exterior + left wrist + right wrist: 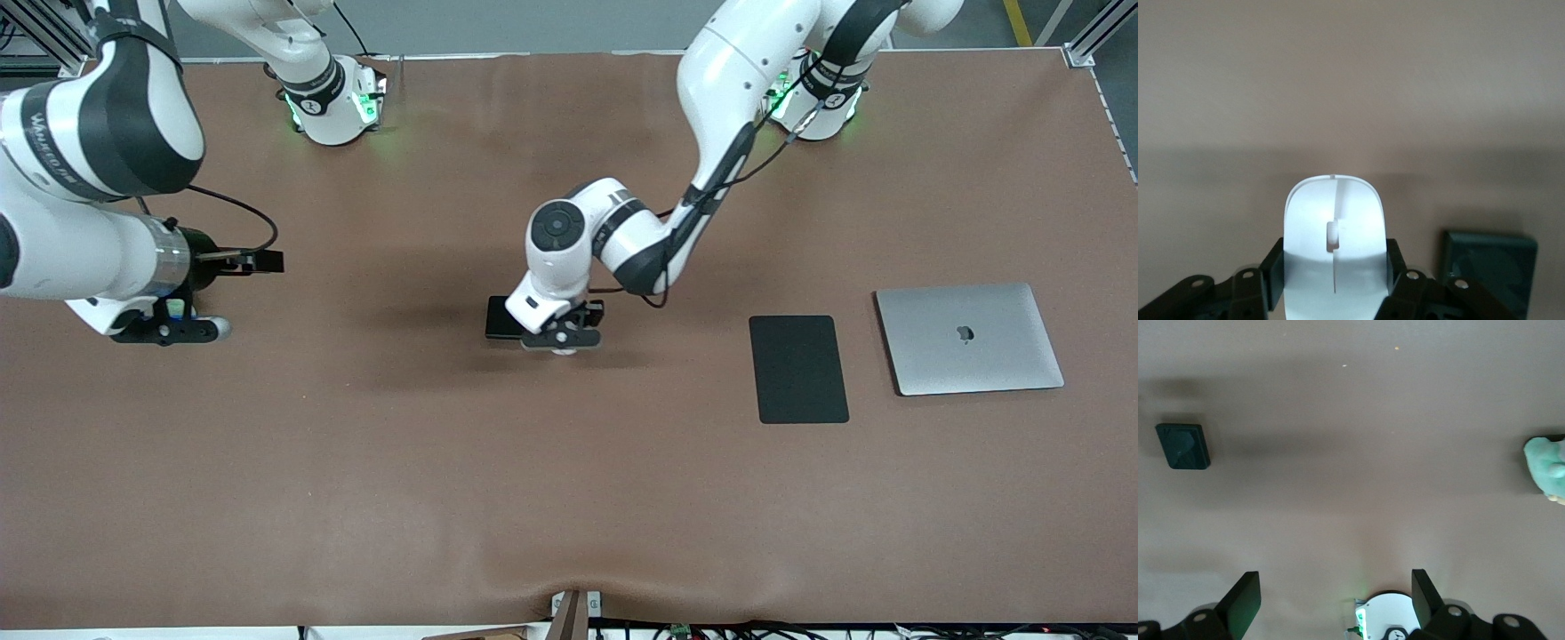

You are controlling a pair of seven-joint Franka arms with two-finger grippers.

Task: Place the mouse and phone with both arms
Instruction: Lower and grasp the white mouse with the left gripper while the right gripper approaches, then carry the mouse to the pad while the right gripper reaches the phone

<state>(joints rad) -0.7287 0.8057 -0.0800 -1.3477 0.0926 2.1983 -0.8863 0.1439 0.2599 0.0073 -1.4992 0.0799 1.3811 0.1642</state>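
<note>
My left gripper [562, 340] is shut on the white mouse [1335, 247], a finger on each of its long sides, low over the middle of the brown table. Only a sliver of the mouse [564, 349] shows under the gripper in the front view. The black phone [500, 318] lies flat on the table right beside that gripper, toward the right arm's end, partly covered by the hand. It also shows in the left wrist view [1490, 270] and the right wrist view [1183, 446]. My right gripper [173, 331] is open and empty [1335, 603], held high at the right arm's end.
A large flat black mat [797, 368] and a closed silver laptop [967, 338] lie side by side toward the left arm's end. The right arm's base [1388, 621] shows below its gripper. A blurred pale green thing [1546, 468] sits at that view's edge.
</note>
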